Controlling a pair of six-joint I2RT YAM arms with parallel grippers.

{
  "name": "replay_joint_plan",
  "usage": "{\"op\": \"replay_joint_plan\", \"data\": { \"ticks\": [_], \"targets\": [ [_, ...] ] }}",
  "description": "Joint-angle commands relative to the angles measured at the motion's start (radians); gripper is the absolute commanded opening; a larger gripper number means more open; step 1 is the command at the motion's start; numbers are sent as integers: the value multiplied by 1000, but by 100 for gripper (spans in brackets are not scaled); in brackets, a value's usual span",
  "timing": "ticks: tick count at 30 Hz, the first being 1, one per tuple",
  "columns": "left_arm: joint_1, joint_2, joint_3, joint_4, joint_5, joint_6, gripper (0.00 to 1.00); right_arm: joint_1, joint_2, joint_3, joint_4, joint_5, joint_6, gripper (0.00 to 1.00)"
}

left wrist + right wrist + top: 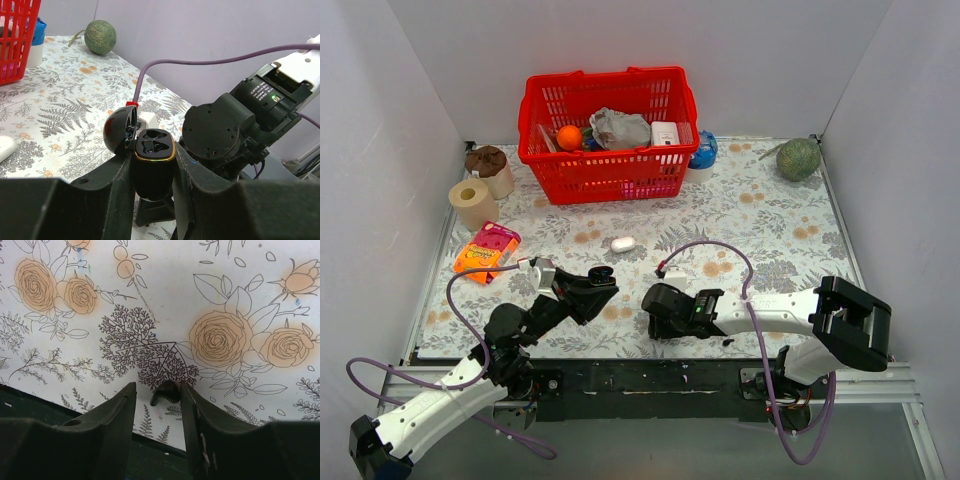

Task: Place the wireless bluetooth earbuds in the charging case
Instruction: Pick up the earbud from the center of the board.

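My left gripper (152,154) is shut on the black charging case (152,172) and holds it upright above the table. The case's lid (119,131) is swung open to the back, and its two glossy cavities face up; I cannot tell whether anything lies in them. From above, the case (601,272) shows at the tip of the left gripper (592,288). My right gripper (157,386) points down at the flowered cloth, open. One small black earbud (166,391) lies on the cloth between its fingers, close against the right finger (192,405). The top view hides that earbud under the right gripper (653,300).
A white pill-shaped case (623,243) lies on the cloth just beyond both grippers. A red basket (608,130) of items stands at the back, a green melon (798,158) at the back right. A paper roll (472,203) and an orange packet (487,250) lie at the left. The right wrist (220,130) is close beside the case.
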State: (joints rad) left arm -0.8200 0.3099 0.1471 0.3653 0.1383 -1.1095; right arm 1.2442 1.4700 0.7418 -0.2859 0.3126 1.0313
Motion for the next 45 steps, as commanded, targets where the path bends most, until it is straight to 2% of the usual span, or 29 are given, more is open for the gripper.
{"op": "replay_joint_plan", "data": {
  "ticks": [1, 9, 14, 18, 22, 26, 29, 34, 36, 45],
  "targets": [
    [-2, 0, 40, -3, 0, -6, 0, 20, 24, -51, -102, -23, 36, 46],
    [-2, -2, 35, -3, 1, -12, 0, 27, 29, -56, -113, -21, 38, 32],
    [-2, -5, 34, -5, 1, -16, 0, 28, 50, -42, -116, -1, -10, 13],
    [-2, -6, 35, -9, 0, -15, 0, 27, 93, -10, -111, 48, -157, 1],
    [-2, -17, 35, -19, -6, -12, 0, 29, 115, 14, -107, 117, -400, 1],
    [-2, -25, 29, -22, -16, -10, 0, 21, 110, 36, -81, 216, -583, 1],
    [-2, -19, 34, -20, -20, -4, 0, 1, 92, 51, -53, 217, -664, 1],
    [-2, -14, 43, -13, -31, 13, 0, -20, 7, 94, -76, 238, -674, 1],
    [-2, -9, 40, 1, -39, 16, 0, -25, -72, 114, -96, 246, -683, 1],
    [-2, 90, 51, 210, -37, 20, 0, -31, -321, 332, -180, 227, -740, 1]
  ]
}}
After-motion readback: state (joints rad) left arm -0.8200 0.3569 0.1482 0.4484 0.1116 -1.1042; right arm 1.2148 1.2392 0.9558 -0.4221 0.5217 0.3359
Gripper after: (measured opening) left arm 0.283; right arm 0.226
